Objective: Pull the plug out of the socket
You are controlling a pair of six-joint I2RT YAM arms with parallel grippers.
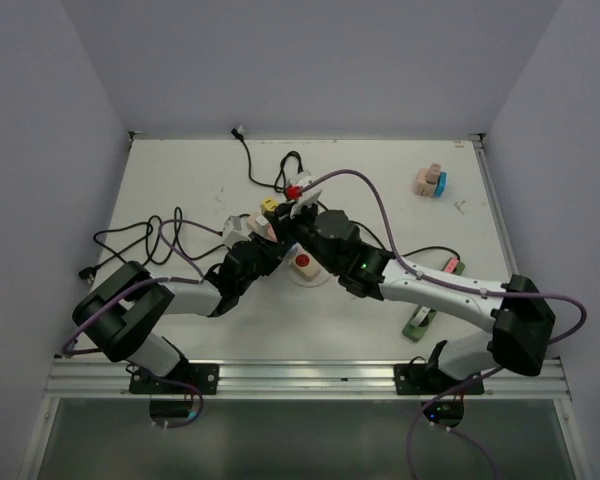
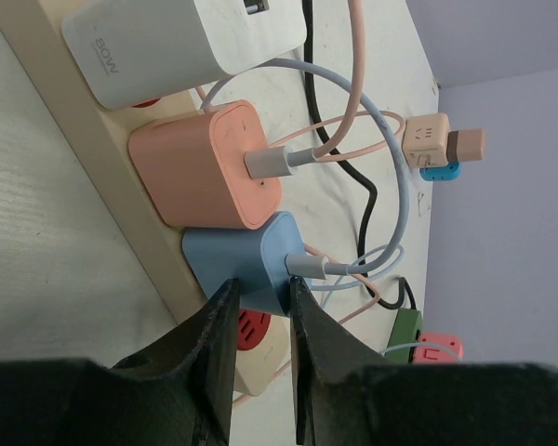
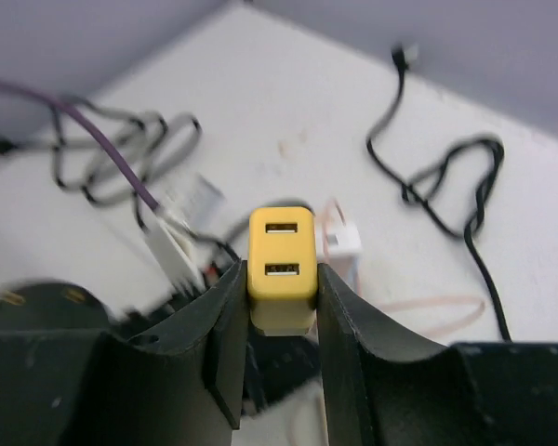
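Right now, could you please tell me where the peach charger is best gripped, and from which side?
Probably the peach charger's squarish body, on the two flat faces looking across the power strip, approaching from its cable end. The white charger and blue charger crowd its other two sides.

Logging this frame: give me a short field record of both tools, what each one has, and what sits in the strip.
left tool: fingers straddle the near end of the blue charger; firm contact unclear
right tool: shut on the yellow adapter, its two USB ports facing the wrist camera
power strip: cream body, holds three chargers in a row
chargers in strip: white charger, pink charger, blue charger
yellow adapter free of its socket: yes, it is held well above the table
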